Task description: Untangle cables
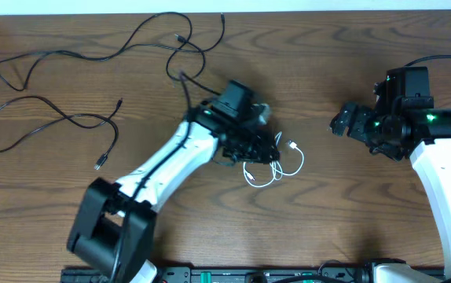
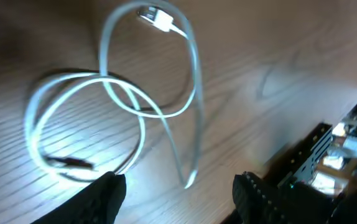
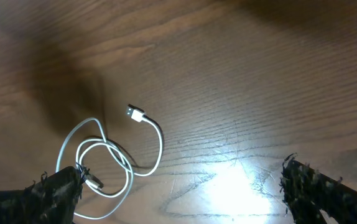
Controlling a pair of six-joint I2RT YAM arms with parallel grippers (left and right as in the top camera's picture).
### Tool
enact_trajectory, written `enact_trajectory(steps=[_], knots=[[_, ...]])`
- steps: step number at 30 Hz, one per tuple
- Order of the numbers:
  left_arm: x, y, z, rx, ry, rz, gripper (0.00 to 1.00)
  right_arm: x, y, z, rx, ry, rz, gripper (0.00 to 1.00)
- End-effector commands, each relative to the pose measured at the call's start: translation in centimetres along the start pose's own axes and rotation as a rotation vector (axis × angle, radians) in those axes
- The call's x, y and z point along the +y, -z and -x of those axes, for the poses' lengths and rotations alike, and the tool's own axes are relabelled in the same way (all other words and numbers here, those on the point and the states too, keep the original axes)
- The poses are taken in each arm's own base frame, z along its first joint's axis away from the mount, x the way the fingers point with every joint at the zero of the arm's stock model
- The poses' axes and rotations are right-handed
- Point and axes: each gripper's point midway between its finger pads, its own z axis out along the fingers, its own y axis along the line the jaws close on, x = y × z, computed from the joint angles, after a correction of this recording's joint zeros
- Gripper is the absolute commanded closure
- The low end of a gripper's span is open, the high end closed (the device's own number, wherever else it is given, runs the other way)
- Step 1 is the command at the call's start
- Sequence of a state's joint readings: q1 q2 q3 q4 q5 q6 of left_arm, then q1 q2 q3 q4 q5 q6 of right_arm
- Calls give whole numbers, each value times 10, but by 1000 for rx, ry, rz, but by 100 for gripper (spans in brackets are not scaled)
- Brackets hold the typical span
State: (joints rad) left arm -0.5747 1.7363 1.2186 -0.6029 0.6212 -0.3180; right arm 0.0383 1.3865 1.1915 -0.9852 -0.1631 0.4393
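Note:
The white cable (image 1: 298, 163) lies in loose overlapping loops on the wooden table at the centre. It also shows in the left wrist view (image 2: 194, 74) and the right wrist view (image 3: 160, 146). My left gripper (image 1: 269, 151) is open and empty just above its loops (image 2: 178, 199). One long black cable (image 1: 60, 52) winds across the far left, and its right end lies near the table's far edge. A second black cable (image 1: 100, 163) lies apart at the left. My right gripper (image 1: 339, 124) is open and empty (image 3: 181, 193), to the right of the white cable.
The table's far edge (image 1: 225, 9) runs along the top of the overhead view. A black rail (image 1: 233, 275) runs along the near edge.

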Motion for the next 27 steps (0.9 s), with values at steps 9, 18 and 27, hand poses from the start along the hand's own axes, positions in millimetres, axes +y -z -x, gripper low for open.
enact_trajectory(steps=[9, 18, 27], knots=[[8, -16, 4, -63, -21, 162, 49, -1, 2, 1, -3, -3, 0, 1], [14, -20, 11, -91, 12, 187, 60, -1, 1, 0, 0, -4, -2, 1], [4, -21, 11, -81, 5, 133, 76, -1, 1, 0, 0, -4, -2, 1]])
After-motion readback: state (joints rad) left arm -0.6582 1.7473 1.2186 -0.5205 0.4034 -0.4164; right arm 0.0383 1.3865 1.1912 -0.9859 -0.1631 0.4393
